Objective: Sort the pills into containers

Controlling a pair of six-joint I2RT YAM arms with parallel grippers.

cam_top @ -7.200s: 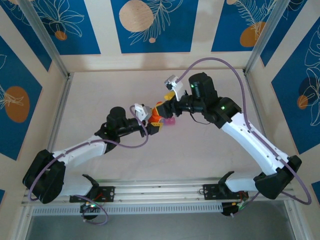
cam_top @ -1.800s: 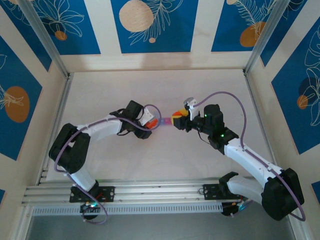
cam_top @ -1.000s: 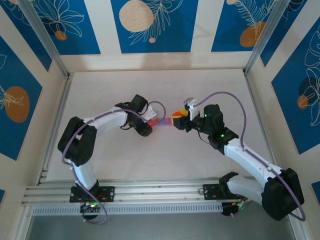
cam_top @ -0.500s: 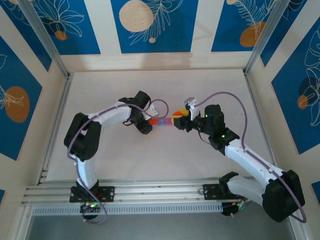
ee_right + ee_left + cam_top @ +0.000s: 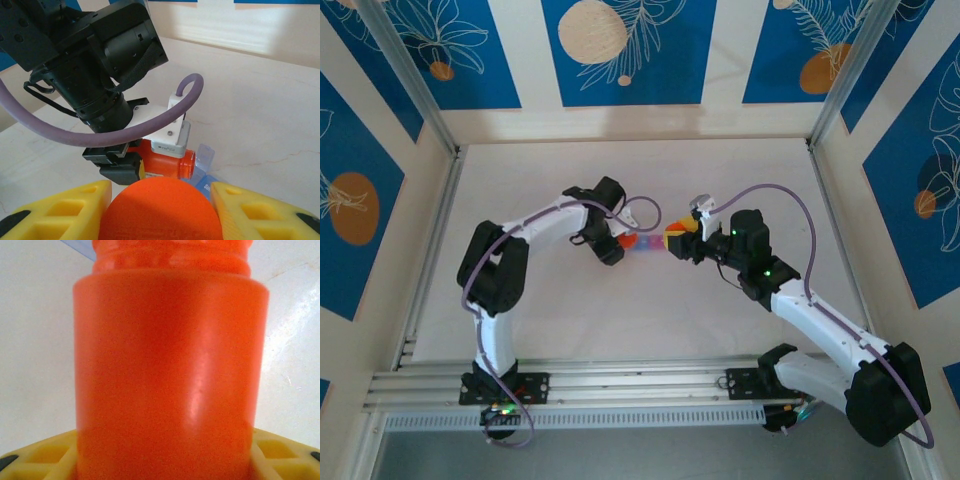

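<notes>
Pill box [image 5: 645,247] lay flat on the table [image 5: 570,330], near the middle, between the two arms. It looked see-through, with blue and pink parts. The left fingers [image 5: 285,457] were yellow and held an orange bottle [image 5: 170,365] tight between them. The bottle was tipped on its side, with its neck just beside the blue end of the pill box. The right fingers [image 5: 60,210] were yellow too. They were closed on a round orange thing [image 5: 160,210], just to the right of the pill box. It may have been the lid of the bottle, but I could not tell. The left fingers were on the left side of the pill box, low over the table
</notes>
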